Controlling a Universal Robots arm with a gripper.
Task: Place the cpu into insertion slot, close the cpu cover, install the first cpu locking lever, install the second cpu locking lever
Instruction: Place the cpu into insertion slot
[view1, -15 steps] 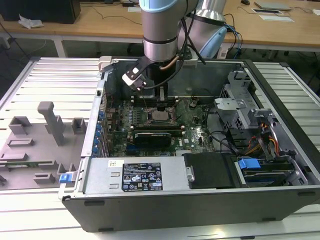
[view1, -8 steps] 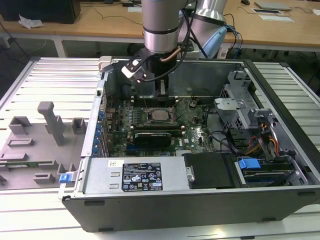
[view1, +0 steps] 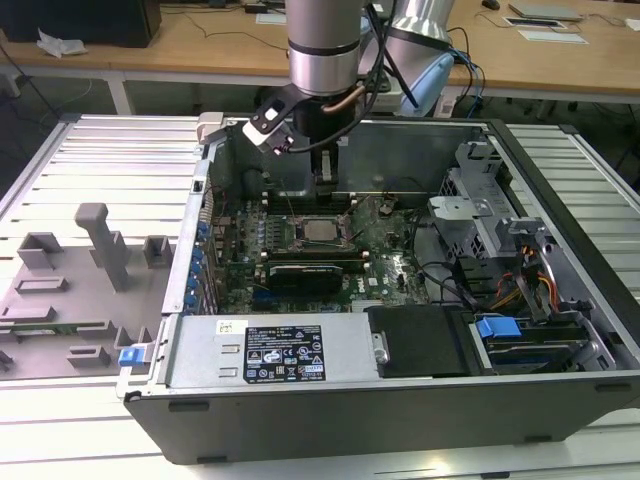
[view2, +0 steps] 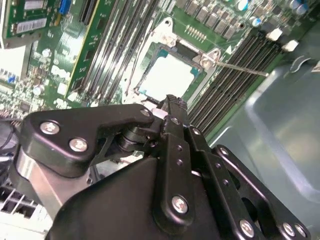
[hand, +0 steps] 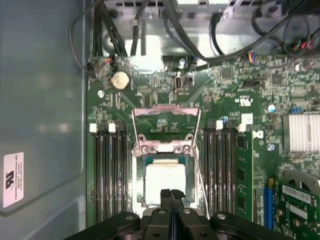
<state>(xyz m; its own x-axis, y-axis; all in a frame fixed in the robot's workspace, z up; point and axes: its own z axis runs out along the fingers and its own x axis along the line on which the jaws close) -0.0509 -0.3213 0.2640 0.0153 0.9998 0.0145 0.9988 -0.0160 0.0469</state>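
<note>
Claw: the black two-finger gripper (hand: 171, 194) is clenched, its fingertips pressed together with nothing visible between them.
Claw position: low inside the open grey metal computer case (view1: 400, 420), its tips well clear above the board near the chip.
Chip: the small flat square cpu with a silvery-beige metal top (hand: 162, 182) lies flat in the socket.
Socket: the dark square insertion slot with a metal rim (hand: 140, 175) sits in the green motherboard (hand: 150, 90), between banks of long black memory slots.
Cover: the thin grey metal cpu cover frame (hand: 165, 111) stands raised at its hinge, not yet down over the chip.
Lever: a thin metal locking rod (hand: 201, 175) runs beside the socket, unlatched.
</note>
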